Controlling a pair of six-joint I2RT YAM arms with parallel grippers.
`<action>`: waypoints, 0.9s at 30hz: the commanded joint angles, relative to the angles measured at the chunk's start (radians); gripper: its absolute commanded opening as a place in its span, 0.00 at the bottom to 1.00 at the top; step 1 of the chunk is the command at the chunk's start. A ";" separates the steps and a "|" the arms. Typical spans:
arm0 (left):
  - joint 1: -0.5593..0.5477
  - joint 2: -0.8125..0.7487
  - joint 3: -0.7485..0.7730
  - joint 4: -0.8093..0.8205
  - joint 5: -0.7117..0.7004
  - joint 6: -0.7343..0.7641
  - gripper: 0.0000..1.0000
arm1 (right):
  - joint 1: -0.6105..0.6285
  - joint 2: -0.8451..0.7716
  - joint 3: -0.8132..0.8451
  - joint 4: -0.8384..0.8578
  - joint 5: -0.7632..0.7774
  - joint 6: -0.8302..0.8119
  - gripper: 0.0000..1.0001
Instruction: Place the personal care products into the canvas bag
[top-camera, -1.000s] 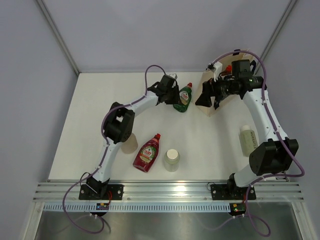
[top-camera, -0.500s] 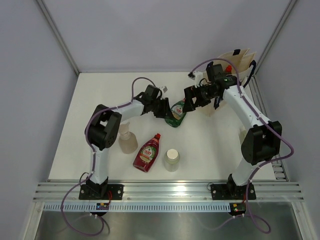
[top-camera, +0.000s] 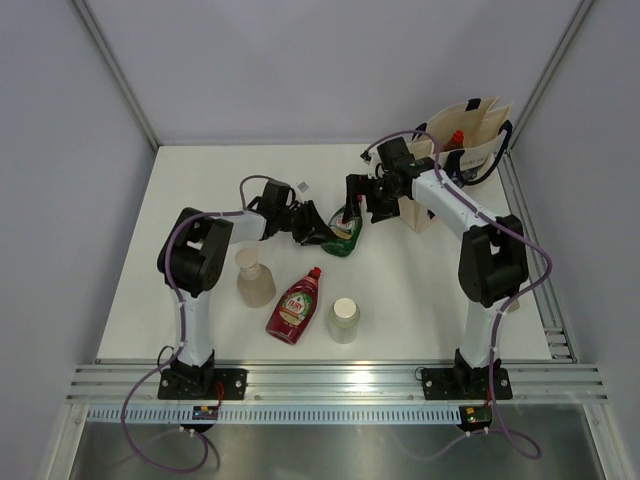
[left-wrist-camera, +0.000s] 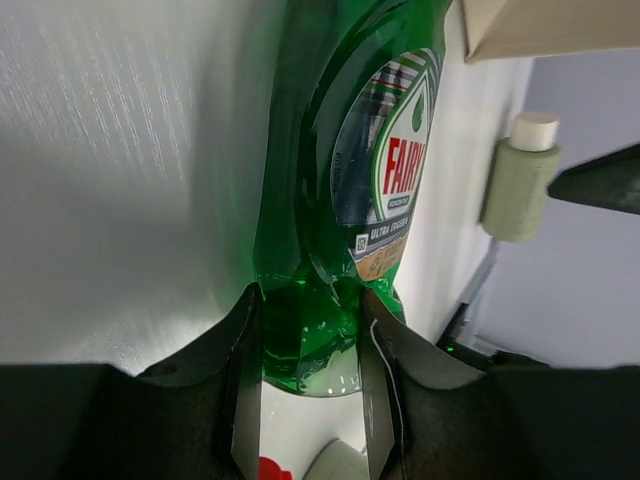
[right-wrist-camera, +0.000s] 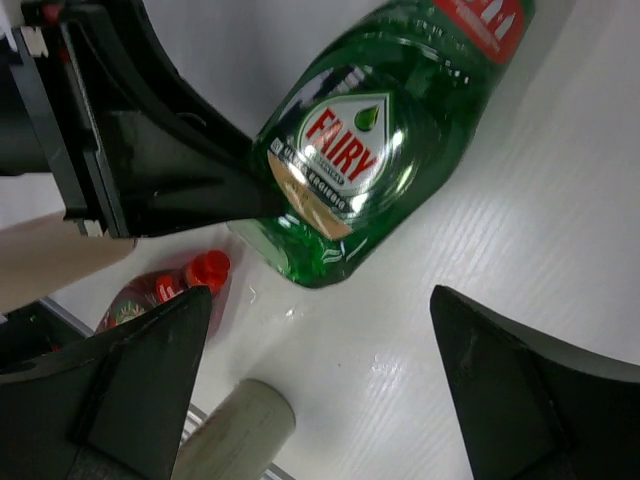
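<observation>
The green bottle lies label up on the white table, its neck toward the back. My left gripper is shut on its base, which sits between both fingers in the left wrist view. My right gripper is wide open and empty just above the bottle's neck end; its view shows the bottle below it. A red bottle lies nearer, where the beige pump bottle and a pale white-capped bottle stand. The canvas bag stands at the back right with a red-capped bottle inside.
A second pale white-capped bottle lies at the right in the left wrist view; my right arm hides it in the top view. The right wrist view also shows the red cap and the pale bottle close by.
My right gripper has left the bag and swung left to above the green bottle. My left gripper has drawn the green bottle left and nearer, keeping hold of it.
</observation>
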 joint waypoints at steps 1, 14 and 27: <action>0.042 -0.017 -0.036 0.273 0.202 -0.209 0.00 | 0.003 0.065 0.081 0.113 0.043 0.110 1.00; 0.099 0.034 -0.096 0.622 0.311 -0.446 0.00 | 0.008 0.260 0.203 0.107 0.000 0.335 1.00; 0.108 0.028 -0.118 0.916 0.362 -0.673 0.01 | 0.051 0.308 0.209 0.363 -0.136 0.602 0.58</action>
